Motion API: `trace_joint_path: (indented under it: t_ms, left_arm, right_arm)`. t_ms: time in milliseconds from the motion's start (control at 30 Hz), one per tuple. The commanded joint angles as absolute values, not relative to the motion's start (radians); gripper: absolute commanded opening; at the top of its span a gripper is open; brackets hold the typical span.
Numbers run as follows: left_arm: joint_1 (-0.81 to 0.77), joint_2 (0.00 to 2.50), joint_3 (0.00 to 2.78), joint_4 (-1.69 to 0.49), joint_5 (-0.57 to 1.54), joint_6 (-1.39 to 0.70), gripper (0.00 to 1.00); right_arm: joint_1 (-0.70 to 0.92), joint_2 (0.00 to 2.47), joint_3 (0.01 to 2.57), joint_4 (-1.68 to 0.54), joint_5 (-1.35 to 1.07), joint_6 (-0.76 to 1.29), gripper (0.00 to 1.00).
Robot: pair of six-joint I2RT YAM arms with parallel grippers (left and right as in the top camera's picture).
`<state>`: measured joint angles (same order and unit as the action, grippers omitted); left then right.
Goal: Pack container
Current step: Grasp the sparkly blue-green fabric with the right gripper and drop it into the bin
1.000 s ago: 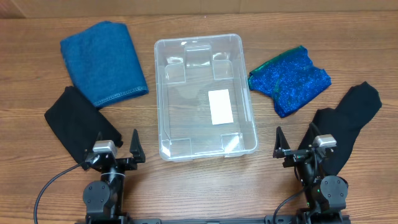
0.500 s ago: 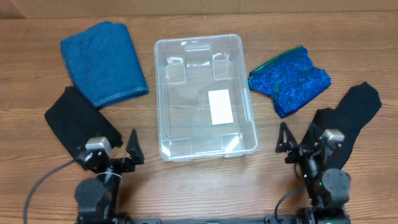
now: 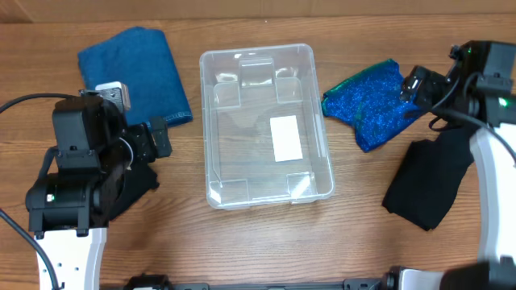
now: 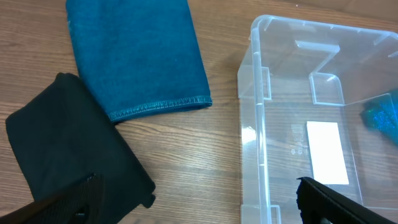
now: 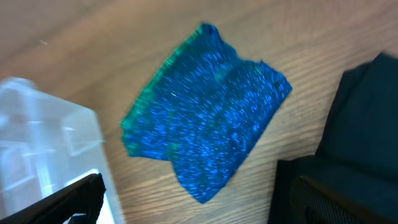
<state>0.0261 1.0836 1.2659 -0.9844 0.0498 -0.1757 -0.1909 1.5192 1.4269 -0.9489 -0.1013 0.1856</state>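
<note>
The clear container (image 3: 256,53) stands empty in the middle of the table, with a white label on its bottom; it also shows in the left wrist view (image 4: 252,93) and the right wrist view (image 5: 37,124). My left gripper (image 3: 153,138) is open and empty, raised over the left black cloth (image 3: 143,184), left of the container. In the left wrist view my left gripper (image 4: 199,205) spans bare wood between that black cloth (image 4: 68,143) and the container wall. My right gripper (image 3: 419,84) is open and empty above the sparkly blue cloth (image 3: 367,109), which also shows in the right wrist view (image 5: 208,106).
A folded teal towel (image 3: 145,72) lies at the back left and also shows in the left wrist view (image 4: 134,56). A second black cloth (image 3: 431,181) lies right of the container; it also shows in the right wrist view (image 5: 360,124).
Both arms have risen from the front edge and swung toward the back. The left now hovers over the left black cloth, the right over the sparkly blue cloth. Cloths and container have not moved.
</note>
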Motion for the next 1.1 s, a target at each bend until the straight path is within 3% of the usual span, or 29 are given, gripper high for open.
trace_joint_path:
  t_ms: [0,200,400,433,467,533,567,600,833,933,1067]
  left_arm:
    - [0.02,1.093,1.29,-0.99,0.064,-0.154,1.0]
    - [0.02,1.093,1.29,-0.991,0.06,-0.154,1.0]
    - [0.02,1.093,1.29,-0.989,0.06,-0.154,1.0]
    - [0.02,1.093,1.29,-0.989,0.06,-0.154,1.0]
    - [0.02,1.093,1.29,-0.99,0.06,-0.154,1.0]
    - [0.02,1.093,1.29,-0.99,0.06,-0.154,1.0]
    - [0.02,1.093,1.29,-0.99,0.06,-0.154,1.0]
    - [0.02,1.093,1.29,-0.991,0.06,-0.154,1.0]
    - [0.02,1.093,1.29,-0.99,0.059,-0.154,1.0]
    - [0.02,1.093,1.29,-0.986,0.059,-0.154,1.0]
    - [0.02,1.095,1.29,-0.987,0.059,-0.154,1.0]
  right_arm:
    - [-0.222,1.657,1.452,-0.904,-0.133,0.186,1.0]
    - [-0.277,1.991,1.452,-0.88,-0.181,0.312,1.0]
    - [-0.27,2.091,1.452,-0.797,-0.401,0.312,0.98]
    - [-0.268,2.091,1.452,-0.797,-0.421,0.312,0.9]
    - [-0.269,2.091,1.452,-0.805,-0.424,0.316,0.7]
    - [-0.269,2.091,1.452,-0.81,-0.424,0.315,0.41]
    - [-0.269,2.091,1.452,-0.81,-0.424,0.315,0.2]
    - [-0.269,2.087,1.453,-0.809,-0.441,0.314,0.14]
    - [-0.191,1.738,1.616,-0.841,-0.525,0.141,0.04]
    - [-0.012,1.554,1.694,-0.86,-0.514,0.054,0.04]
    - [0.252,1.567,1.694,-0.884,-0.455,-0.126,0.04]
